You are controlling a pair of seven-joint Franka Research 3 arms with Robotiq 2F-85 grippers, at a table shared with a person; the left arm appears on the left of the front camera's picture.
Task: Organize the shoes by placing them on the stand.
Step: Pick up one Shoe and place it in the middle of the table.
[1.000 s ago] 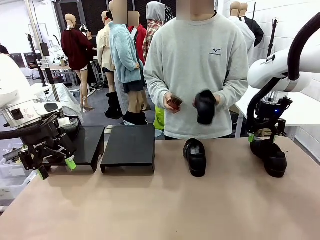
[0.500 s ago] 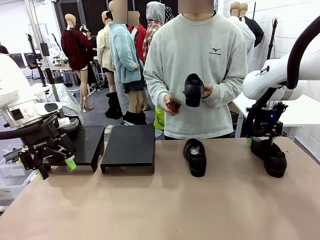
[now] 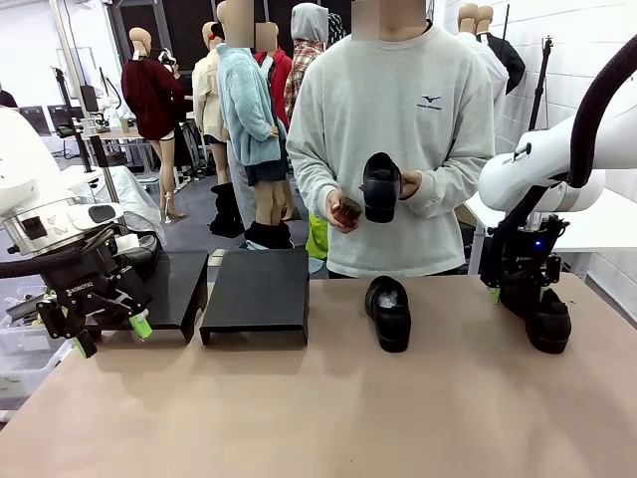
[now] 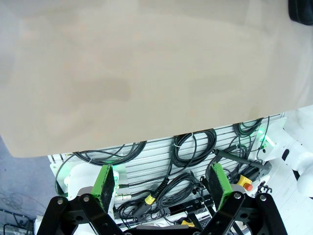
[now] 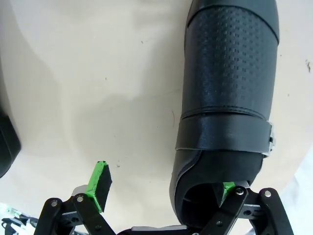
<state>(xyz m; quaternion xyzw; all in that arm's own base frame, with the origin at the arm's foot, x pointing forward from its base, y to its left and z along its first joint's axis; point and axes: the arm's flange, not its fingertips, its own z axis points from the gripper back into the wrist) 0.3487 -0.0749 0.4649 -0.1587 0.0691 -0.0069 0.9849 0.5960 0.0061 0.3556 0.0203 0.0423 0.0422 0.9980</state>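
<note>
Spread wide with nothing between its green pads [image 4: 103, 182], the left claw [image 3: 112, 335] hangs at the near left corner of the beige counter [image 3: 318, 418]. It is just in front of a low black box-like stand [image 3: 174, 289]. Its wrist view looks past the counter's edge onto loose black cables [image 4: 188, 147] and a slotted metal rail.

The right claw [image 5: 164, 188] is spread too, lowered over a black glossy slip-on shoe [image 5: 227, 93] with a band across the instep, at the counter's right side. One green pad sits inside the shoe's heel opening. The other stands apart over bare counter, so the claw straddles the shoe's side wall without pinching it.

Near the counter's middle lies a second black shoe [image 3: 388, 312], opening upward and toe toward the robot. Just to its left, apart from it, stands a matching black stand [image 3: 257, 291], side by side with the first. Both shoes rest on the counter, not on either stand.

Beyond the far edge, a person in a grey sweatshirt [image 3: 398, 110] holds a third black shoe [image 3: 382, 186] on end at chest height in one hand [image 3: 410, 184]. The other hand [image 3: 333, 207] holds a small brown thing [image 3: 347, 208] too small to identify.
</note>
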